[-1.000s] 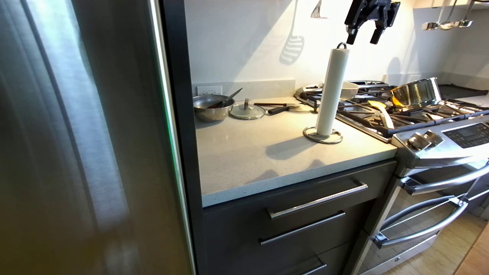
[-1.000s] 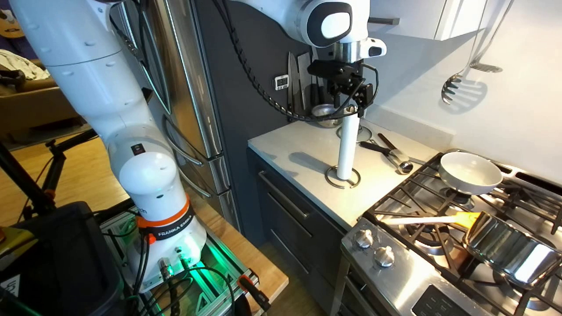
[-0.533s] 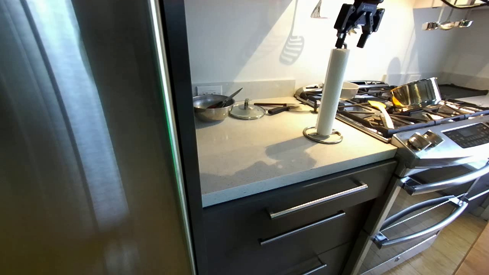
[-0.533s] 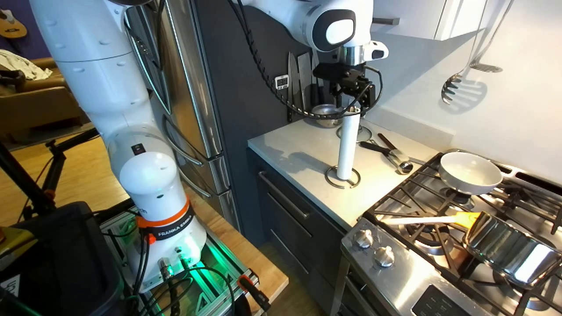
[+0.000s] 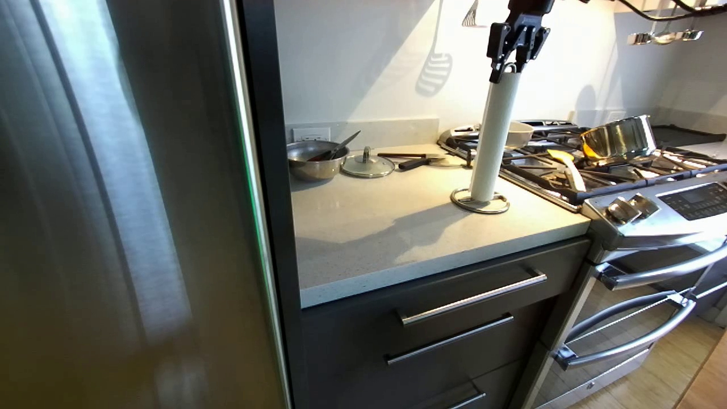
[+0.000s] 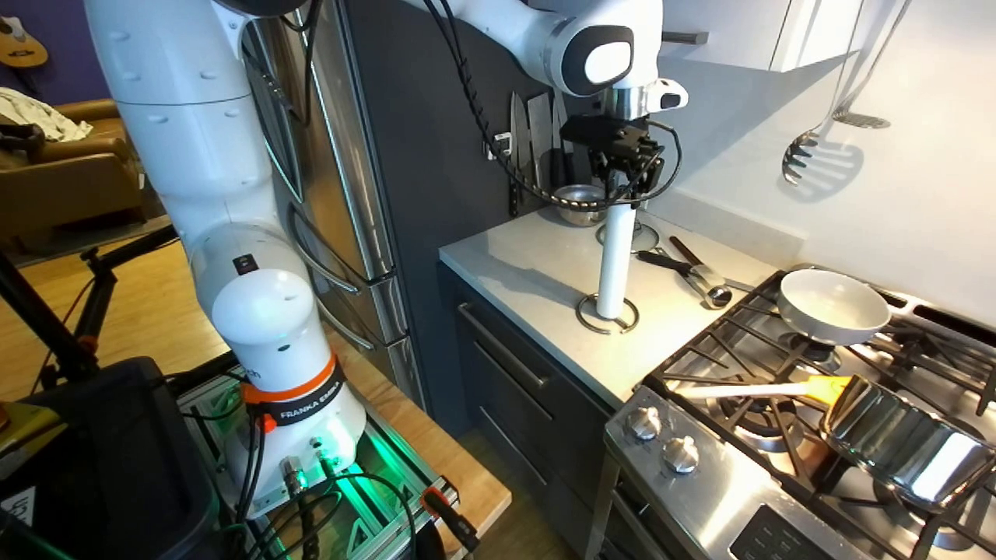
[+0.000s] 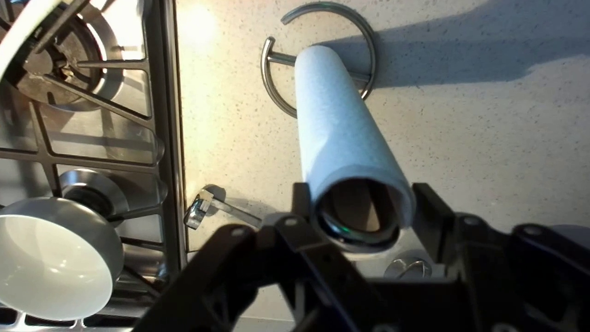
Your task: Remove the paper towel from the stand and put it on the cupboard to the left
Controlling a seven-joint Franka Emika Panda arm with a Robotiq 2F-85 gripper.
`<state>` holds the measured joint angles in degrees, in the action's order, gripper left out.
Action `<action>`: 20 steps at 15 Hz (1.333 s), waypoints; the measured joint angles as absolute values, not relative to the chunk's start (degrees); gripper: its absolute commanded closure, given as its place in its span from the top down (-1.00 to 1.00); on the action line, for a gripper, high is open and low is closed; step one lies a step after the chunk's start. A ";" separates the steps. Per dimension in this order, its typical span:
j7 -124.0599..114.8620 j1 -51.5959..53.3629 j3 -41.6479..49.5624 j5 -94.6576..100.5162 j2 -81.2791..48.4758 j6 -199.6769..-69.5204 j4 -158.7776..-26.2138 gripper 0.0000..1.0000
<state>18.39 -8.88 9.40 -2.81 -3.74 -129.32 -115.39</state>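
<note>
The paper towel [image 5: 493,139] is a slim white roll standing upright on the stand [image 7: 327,6], whose metal ring base rests on the countertop. A wire loop of the stand rises just above the roll's top. My gripper [image 7: 362,193] points down from above, its fingers on either side of the roll's upper end. Both pads are still closing in on the paper, so it is not yet shut on the roll; the stand's loop sits between the jaws. Beneath everything is the cupboard [image 5: 352,346], dark with a pale top, seen in both exterior views.
A steel bowl [image 5: 312,165], a glass lid [image 5: 368,166] and dark-handled utensils [image 5: 417,163] lie along the back. The gas stove [image 6: 646,467] adjoins the counter, carrying a white bowl [image 6: 832,307] and a tilted pot [image 6: 906,435]. A tall fridge [image 5: 142,227] borders the opposite end.
The gripper has come down and sideways onto the roll's top, and its jaws are closing in around it. The paper towel and the stand have not moved.
</note>
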 measured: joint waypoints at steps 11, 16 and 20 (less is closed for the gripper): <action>18.39 -9.10 9.40 -2.82 -4.01 -129.17 -114.82 -0.60; 18.33 -9.10 9.39 -2.81 -3.61 -128.98 -113.54 -0.60; 18.21 -9.10 9.39 -2.78 -2.69 -128.13 -112.30 -0.60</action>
<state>18.21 -9.10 9.39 -2.78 -2.69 -128.13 -112.30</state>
